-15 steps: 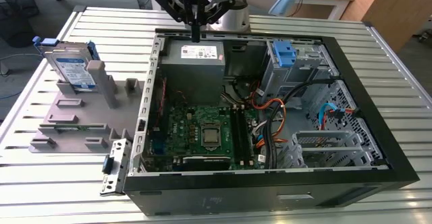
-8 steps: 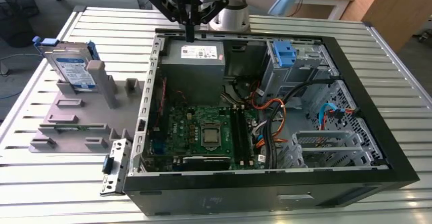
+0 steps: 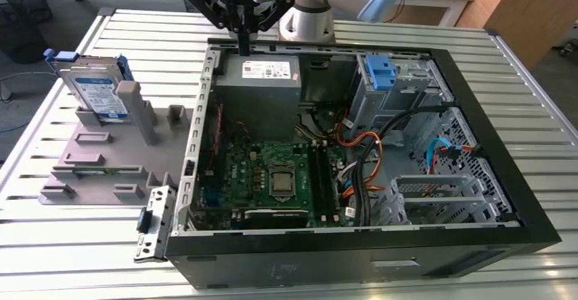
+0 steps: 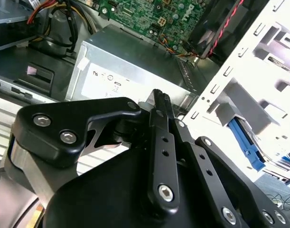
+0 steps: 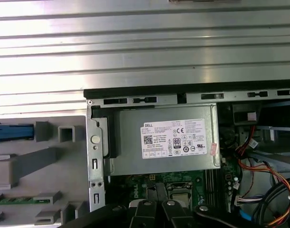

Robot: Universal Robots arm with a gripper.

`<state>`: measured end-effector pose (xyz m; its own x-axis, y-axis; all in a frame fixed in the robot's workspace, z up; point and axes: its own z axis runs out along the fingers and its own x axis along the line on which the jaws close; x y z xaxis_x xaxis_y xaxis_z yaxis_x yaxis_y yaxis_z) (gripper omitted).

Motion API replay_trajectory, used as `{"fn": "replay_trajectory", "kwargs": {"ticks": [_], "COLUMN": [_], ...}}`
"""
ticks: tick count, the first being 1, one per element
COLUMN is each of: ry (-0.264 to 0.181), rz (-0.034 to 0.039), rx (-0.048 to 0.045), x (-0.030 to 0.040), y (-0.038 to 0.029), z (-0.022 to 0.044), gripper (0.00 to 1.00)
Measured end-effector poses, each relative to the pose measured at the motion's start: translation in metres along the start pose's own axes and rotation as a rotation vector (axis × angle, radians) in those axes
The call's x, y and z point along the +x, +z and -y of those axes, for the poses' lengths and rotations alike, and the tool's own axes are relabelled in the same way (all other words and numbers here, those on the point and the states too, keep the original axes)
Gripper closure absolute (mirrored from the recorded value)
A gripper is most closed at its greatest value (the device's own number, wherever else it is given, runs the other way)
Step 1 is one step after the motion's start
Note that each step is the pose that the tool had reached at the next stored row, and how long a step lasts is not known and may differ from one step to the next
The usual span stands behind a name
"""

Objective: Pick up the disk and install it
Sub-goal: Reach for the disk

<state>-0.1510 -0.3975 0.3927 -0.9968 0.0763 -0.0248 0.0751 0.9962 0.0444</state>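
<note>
Silver metal framed in blue plastic, the disk (image 3: 97, 91) is seen standing on edge in a slot of the grey fixture (image 3: 99, 161) at the exterior view's left. It is outside the computer case (image 3: 519, 198) and untouched. The gripper (image 3: 243, 48) is held well apart from it, above the case's far wall and just over the power-supply box (image 3: 262, 76). Its jaws are drawn together with nothing between them.

The pick-up is judged not yet begun. A grasp would call for the jaws to be parted and lined up across the disk's thin upper edge, clear of the grey post (image 3: 131, 103) just beside it.

Open room is offered above the fixture and the slatted table (image 3: 54, 246), though the case's upright side wall lies between gripper and disk. Inside the case, the drive cage (image 3: 407, 83) is crowded by cables (image 3: 361, 144), so little margin is judged there.
</note>
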Motion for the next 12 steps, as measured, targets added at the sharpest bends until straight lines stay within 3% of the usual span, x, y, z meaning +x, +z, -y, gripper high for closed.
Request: {"fn": "replay_trajectory", "kwargs": {"ticks": [12], "ry": [0.0], "rz": [0.0004], "rx": [-0.0001], "x": [0.0247], "y": [-0.0001], "z": [-0.0006], "gripper": [0.89]}}
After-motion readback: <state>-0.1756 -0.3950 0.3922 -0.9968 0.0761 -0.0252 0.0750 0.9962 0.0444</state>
